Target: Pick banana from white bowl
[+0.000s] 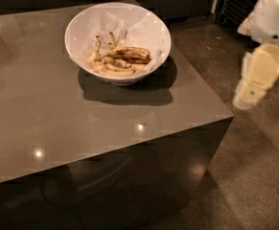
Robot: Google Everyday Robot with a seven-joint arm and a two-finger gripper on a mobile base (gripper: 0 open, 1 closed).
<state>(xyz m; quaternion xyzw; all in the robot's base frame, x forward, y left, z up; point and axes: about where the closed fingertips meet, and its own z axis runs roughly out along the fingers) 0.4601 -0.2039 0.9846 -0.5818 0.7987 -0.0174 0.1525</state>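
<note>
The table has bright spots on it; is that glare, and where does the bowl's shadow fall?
In the camera view, yes: two small glare spots on the glossy table near its front edge; the white bowl throws a dark shadow forward and rightward; the gripper hangs pale beyond the table's right edge.

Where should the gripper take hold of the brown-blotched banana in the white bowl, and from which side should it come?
Probably at its thick middle, from straight above. The banana lies flat atop paler bananas, and the high walls of the white bowl block a sideways approach. The gripper hangs off to the right, beyond the table edge.
</note>
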